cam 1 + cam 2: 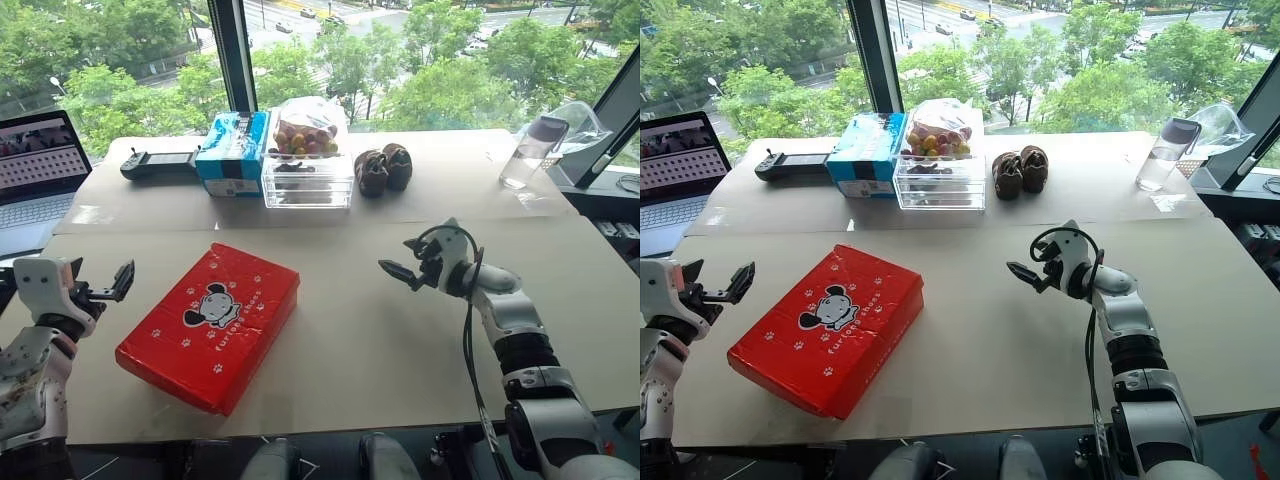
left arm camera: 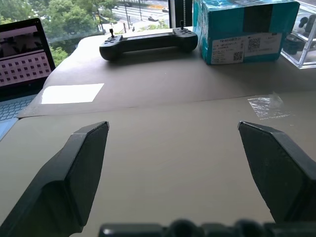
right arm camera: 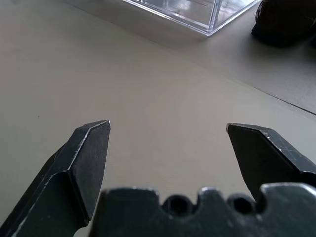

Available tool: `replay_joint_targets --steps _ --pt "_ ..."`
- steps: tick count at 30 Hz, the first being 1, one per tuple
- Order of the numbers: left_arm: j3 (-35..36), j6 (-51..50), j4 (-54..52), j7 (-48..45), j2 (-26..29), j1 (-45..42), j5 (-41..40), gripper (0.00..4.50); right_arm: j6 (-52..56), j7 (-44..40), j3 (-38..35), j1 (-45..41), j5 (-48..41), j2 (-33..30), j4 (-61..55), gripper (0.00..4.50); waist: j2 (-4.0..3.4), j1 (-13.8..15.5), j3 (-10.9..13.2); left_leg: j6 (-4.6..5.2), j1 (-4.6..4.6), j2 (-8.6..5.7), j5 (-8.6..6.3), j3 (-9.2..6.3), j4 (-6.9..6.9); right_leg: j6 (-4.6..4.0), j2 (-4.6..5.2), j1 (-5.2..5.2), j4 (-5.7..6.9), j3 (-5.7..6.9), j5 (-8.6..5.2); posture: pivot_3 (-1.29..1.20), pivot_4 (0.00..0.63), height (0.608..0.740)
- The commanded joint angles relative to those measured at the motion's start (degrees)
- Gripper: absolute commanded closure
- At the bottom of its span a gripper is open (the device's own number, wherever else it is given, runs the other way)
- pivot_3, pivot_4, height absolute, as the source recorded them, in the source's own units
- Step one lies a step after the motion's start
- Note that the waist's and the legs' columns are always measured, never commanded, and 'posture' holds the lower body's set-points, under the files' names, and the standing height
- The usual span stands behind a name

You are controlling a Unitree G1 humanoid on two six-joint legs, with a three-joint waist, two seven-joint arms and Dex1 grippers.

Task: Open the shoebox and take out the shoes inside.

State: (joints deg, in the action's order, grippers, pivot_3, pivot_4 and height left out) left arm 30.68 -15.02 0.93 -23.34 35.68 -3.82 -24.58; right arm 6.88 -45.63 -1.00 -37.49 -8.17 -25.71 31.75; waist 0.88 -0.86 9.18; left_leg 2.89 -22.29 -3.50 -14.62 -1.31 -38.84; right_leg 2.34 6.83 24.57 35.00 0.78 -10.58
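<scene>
The shoebox [image 1: 209, 325] lies closed on the desk [image 1: 380, 340], near its front left. Behind it stand a carton [image 1: 233, 152], a clear box [image 1: 307, 180] and a pair of shoes [image 1: 383, 168], left to right.

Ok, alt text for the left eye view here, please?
A closed red shoebox lies on a tan table between two open tools, the left tool beside it and the right tool further off. Along the far edge by the window sit a laptop, a controller, a blue carton, a clear box, brown shoes and a bottle.
</scene>
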Motion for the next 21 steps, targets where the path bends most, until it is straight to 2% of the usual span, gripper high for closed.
replay_joint_targets --steps 1,2,4,5,10,13,14,16,21 --pt "1.85 2.01 0.80 -1.42 1.44 -1.06 -0.35 0.00 2.85 -1.73 -0.96 1.27 -2.16 -1.64 -5.90 0.05 0.00 0.01 0.00 0.00 0.00 0.00 0.00 0.00 0.00 0.00 0.00 0.00 0.00 0.00 0.00 0.00 0.150 0.740" --pt "2.82 2.45 2.12 -2.67 2.09 -1.47 -1.09 0.41 6.14 -3.84 -0.65 2.61 -3.56 -2.78 -10.05 0.00 0.00 0.01 0.00 0.00 0.00 0.00 0.00 0.00 0.00 0.00 0.00 0.00 0.00 -0.01 0.00 0.00 0.150 0.740" --pt "3.32 3.37 3.83 -5.16 3.24 -1.73 -1.45 0.72 12.76 -7.84 0.43 5.32 -6.69 -4.50 -18.03 0.54 0.00 0.18 0.00 0.00 -0.03 0.03 0.00 0.01 0.01 0.00 -0.01 0.05 0.01 0.00 0.00 0.00 0.150 0.740" --pt "2.52 4.10 4.22 -6.12 3.65 -1.54 -0.58 1.05 15.51 -9.34 1.18 6.48 -8.07 -5.04 -21.18 0.70 0.00 0.17 0.00 0.01 -0.08 0.05 -0.02 0.01 0.01 0.00 -0.02 0.09 0.00 0.01 0.00 0.00 0.150 0.740" --pt "-5.26 6.11 6.60 -8.60 4.13 -3.59 4.92 2.92 26.41 -12.44 5.82 9.15 -11.32 -6.04 -31.36 2.48 0.01 0.18 0.00 0.05 -0.04 0.08 -0.05 0.08 -0.02 -0.01 -0.02 0.05 -0.01 -0.03 0.00 0.00 0.150 0.740" --pt "-13.81 6.15 6.22 -13.21 3.94 -5.64 8.22 3.97 29.36 -13.09 10.17 9.41 -10.02 -6.25 -33.22 3.42 0.01 0.24 0.00 0.05 0.02 0.09 -0.05 0.09 -0.04 -0.02 -0.06 -0.03 -0.01 -0.01 0.02 0.00 0.150 0.740" --pt "-16.52 6.51 5.90 -15.48 3.70 -6.48 8.63 4.45 29.60 -13.00 11.60 9.39 -9.53 -5.86 -33.51 3.83 0.02 0.34 0.00 0.05 0.03 0.08 -0.05 0.09 -0.05 -0.02 -0.06 -0.05 -0.01 0.00 0.02 0.00 0.150 0.740" --pt "-19.84 7.18 5.82 -18.68 3.57 -7.69 9.16 4.50 29.37 -12.78 13.35 9.11 -8.84 -5.30 -33.41 4.46 0.02 0.58 0.00 0.06 -0.02 0.07 -0.06 0.09 -0.05 -0.02 -0.06 0.00 -0.02 0.02 0.02 0.00 0.150 0.740" --pt "-26.31 2.13 2.36 -27.16 2.83 -8.51 6.30 4.50 27.93 -11.99 14.71 8.12 -9.52 -0.76 -32.56 4.46 0.02 0.50 0.00 0.08 -0.12 0.04 -0.13 0.13 -0.04 -0.01 -0.04 0.15 -0.03 -0.03 0.02 0.00 0.150 0.740"
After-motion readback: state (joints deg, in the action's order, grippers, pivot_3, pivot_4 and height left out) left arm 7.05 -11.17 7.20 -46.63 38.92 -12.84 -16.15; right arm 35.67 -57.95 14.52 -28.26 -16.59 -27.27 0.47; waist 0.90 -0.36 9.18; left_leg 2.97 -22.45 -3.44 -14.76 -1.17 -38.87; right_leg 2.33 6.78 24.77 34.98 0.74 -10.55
